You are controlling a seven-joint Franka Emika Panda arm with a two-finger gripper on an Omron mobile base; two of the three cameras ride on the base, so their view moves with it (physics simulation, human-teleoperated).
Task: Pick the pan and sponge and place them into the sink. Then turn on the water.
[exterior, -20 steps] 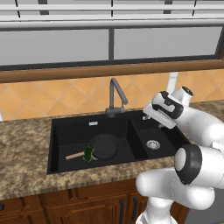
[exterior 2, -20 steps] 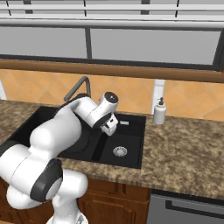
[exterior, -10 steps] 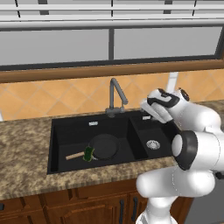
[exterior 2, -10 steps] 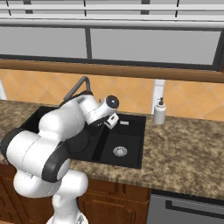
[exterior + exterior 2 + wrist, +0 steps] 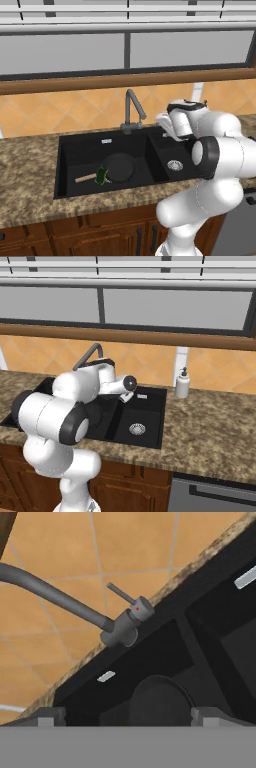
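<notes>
The pan [image 5: 120, 166] and the sponge [image 5: 102, 175] both lie in the large basin of the sink [image 5: 66, 167], the sponge resting by the pan's wooden handle, so I judge the placing part done. What is left is the water: no stream falls from the faucet [image 5: 131, 111] in any view. My gripper [image 5: 165, 123] hangs empty up above the small right basin, still well short of the faucet, with its fingers [image 5: 46, 716] spread wide apart. In the hand view the small lever [image 5: 121, 592] sticks out from the faucet body ahead of me, with open air around it. The tiled wall behind and the curved spout above hem it in, so I would approach from the sink side.
</notes>
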